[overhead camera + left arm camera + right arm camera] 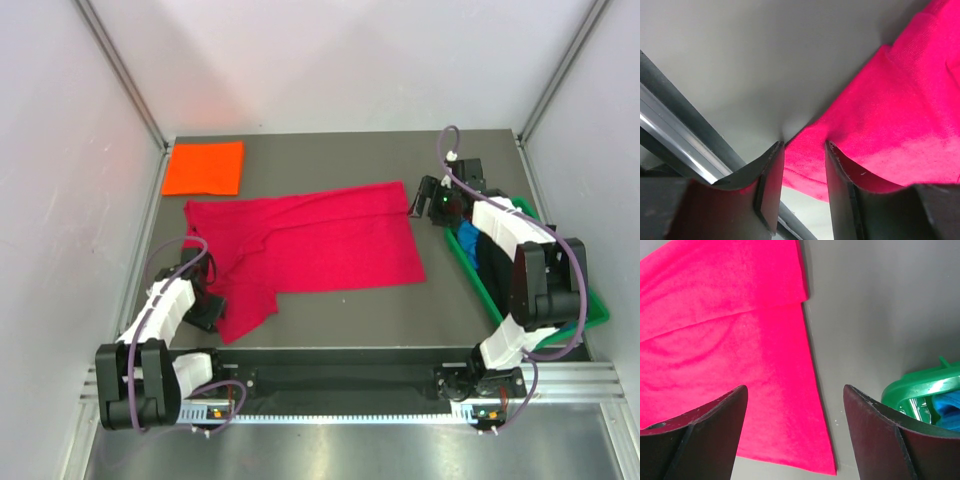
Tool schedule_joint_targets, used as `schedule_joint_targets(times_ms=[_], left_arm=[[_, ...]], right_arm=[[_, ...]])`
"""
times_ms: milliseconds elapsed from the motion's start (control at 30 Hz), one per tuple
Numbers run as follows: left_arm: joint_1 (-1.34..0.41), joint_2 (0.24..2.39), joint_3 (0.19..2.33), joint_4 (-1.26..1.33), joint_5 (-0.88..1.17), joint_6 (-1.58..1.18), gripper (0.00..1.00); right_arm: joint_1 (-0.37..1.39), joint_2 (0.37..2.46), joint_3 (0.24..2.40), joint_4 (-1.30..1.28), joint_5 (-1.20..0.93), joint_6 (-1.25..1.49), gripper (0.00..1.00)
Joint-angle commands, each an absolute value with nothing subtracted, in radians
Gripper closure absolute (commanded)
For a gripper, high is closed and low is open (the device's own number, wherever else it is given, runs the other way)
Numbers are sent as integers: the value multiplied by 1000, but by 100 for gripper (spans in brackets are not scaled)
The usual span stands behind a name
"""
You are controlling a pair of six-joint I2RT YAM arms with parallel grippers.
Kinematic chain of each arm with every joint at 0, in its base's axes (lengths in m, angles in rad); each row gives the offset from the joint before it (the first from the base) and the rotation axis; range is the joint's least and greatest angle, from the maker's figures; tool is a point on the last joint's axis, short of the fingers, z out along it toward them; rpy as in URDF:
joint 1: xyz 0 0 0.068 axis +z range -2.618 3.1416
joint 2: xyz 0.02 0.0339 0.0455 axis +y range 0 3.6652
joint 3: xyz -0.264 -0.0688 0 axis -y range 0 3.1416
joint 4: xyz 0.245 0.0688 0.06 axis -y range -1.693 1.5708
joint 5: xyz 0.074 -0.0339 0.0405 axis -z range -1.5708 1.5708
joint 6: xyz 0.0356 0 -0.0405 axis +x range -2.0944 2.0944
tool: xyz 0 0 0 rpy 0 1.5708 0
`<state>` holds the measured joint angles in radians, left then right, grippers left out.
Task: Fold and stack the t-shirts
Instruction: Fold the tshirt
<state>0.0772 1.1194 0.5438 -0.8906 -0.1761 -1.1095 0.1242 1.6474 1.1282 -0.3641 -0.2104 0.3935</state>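
A crimson-red t-shirt [320,240] lies spread flat across the middle of the table. A bright orange t-shirt [205,168] lies folded at the far left corner. Blue [468,240] and black [495,255] shirts sit in the green bin. My left gripper [207,297] is low at the red shirt's near-left sleeve. In the left wrist view [805,145] its jaws stand narrowly apart, with the red cloth's [900,110] edge between the tips. My right gripper [420,200] hovers wide open over the shirt's far-right corner. In the right wrist view [795,390] it is over the red cloth's [730,330] edge.
A green plastic bin [590,305] stands along the table's right edge, and its rim shows in the right wrist view [920,382]. White walls enclose the table on three sides. A metal rail [685,145] runs close to my left gripper.
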Motion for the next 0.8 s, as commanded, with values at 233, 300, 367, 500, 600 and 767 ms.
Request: schedule_joint_targets(times_ms=[233,300,367,500,600,767], left_arm=[[55,1138,494,-815,-166,-1117,70],[52,1135,471,-790,-150,-1097,78],[52,1115,456,-773,-141,-1077,95],[51,1048,454,-776,-135,-1057,100],[52,985,483,-785,-155,-1039,100],[51,931,584,-798,-167,-1023,100]], right_arm=[[129,1611,1166,-362,-213,387,22],[130,1591,1143,-350,-235,403,21],[130,1583,1118,-360,-226,431,22],[140,1522,1051,-354,-190,486,25],[184,1445,996,-348,-152,515,25],[360,1344,910,-377,-31,567,25]])
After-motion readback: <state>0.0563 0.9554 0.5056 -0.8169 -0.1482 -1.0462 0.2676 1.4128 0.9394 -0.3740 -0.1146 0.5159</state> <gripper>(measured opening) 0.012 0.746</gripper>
